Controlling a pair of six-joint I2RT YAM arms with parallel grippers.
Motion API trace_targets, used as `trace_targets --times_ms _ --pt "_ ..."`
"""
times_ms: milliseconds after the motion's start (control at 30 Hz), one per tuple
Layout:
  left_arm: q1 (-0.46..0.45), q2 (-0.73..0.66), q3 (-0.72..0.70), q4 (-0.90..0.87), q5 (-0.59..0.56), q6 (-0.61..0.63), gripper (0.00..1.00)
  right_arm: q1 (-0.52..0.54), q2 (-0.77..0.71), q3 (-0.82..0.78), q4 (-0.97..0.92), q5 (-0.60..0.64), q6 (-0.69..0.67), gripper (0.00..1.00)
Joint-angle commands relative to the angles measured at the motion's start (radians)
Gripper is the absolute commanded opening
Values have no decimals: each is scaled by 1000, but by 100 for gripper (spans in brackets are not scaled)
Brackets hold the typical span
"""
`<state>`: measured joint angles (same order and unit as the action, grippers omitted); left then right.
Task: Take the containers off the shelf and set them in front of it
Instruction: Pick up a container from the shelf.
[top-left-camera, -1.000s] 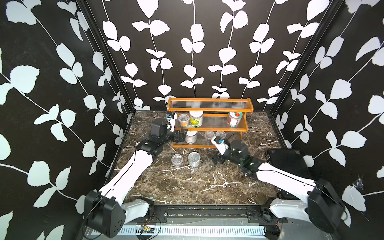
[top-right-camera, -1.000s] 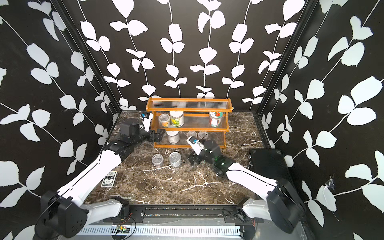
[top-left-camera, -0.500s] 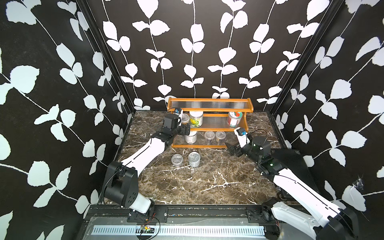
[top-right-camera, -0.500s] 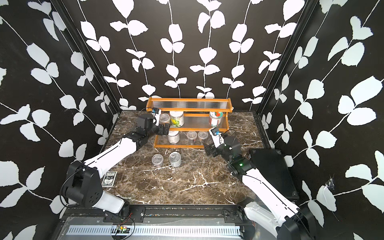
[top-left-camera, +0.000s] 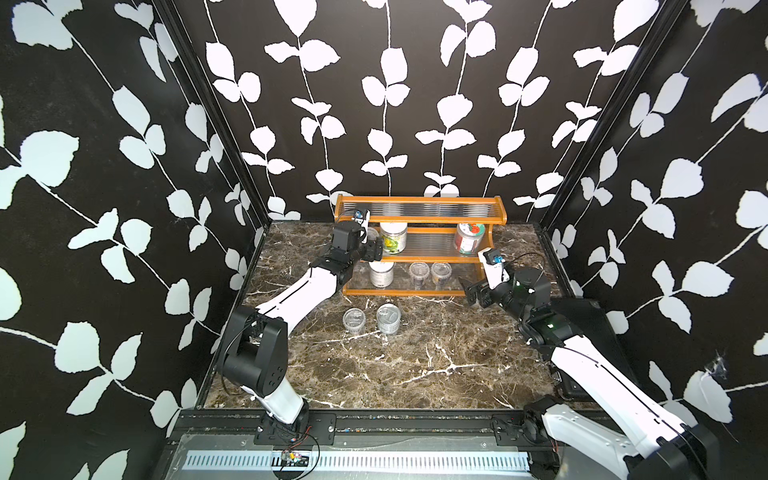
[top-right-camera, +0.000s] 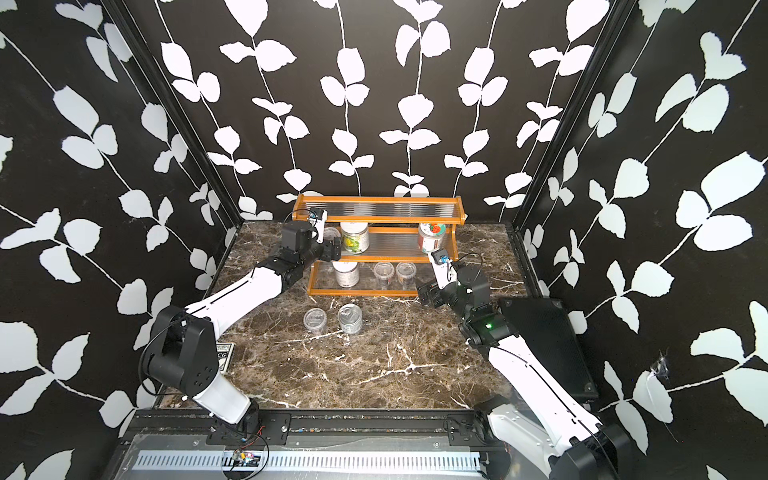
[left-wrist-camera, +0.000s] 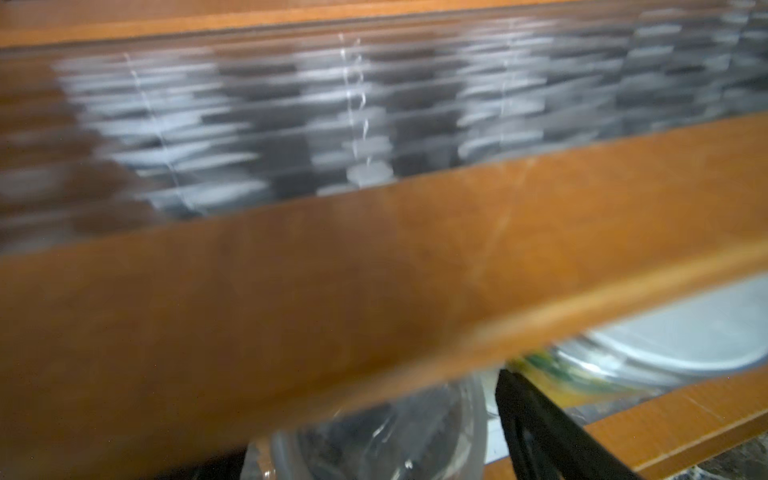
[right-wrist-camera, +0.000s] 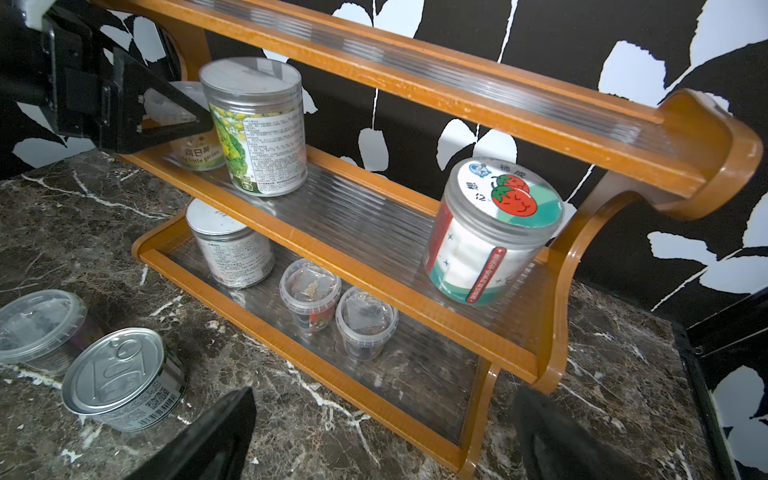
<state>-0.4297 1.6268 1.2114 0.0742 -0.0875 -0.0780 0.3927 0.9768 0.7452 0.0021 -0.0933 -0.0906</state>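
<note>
The orange-framed shelf (top-left-camera: 419, 203) stands at the back. At the left end of its middle tier, my left gripper (top-left-camera: 374, 249) is open, its fingers (right-wrist-camera: 166, 112) on either side of a small clear tub (right-wrist-camera: 197, 149); I cannot see contact. The same tier holds a yellow-green label jar (right-wrist-camera: 262, 137) and a strawberry-lid jar (right-wrist-camera: 490, 241). A white-lid jar (right-wrist-camera: 228, 249) and two tiny clear cups (top-left-camera: 418, 272) (top-left-camera: 441, 272) sit on the bottom tier. A clear cup (top-left-camera: 354, 320) and a silver tin can (top-left-camera: 388, 318) stand on the marble in front. My right gripper (right-wrist-camera: 384, 395) is open and empty by the shelf's right end.
A black slanted pad (top-left-camera: 590, 328) lies along the right wall under my right arm. A flat black-and-white card box (top-right-camera: 224, 353) lies near the left arm's elbow. Patterned walls close in the left, back and right.
The left gripper moved from beside the shelf's left end onto the middle tier, round the small tub. The right gripper drew back from the bottom tier toward the right.
</note>
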Motion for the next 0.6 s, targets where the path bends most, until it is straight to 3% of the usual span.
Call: trace_targets --times_ms 0,333,567 --pt "-1 1 30 7 8 28 86 -12 -17 43 5 -11 -12 100" --pt "3 -25 12 -11 17 17 61 -22 13 65 15 -26 -6 100" --pt "3 -72 6 -47 19 38 59 -26 26 74 18 -31 1 100"
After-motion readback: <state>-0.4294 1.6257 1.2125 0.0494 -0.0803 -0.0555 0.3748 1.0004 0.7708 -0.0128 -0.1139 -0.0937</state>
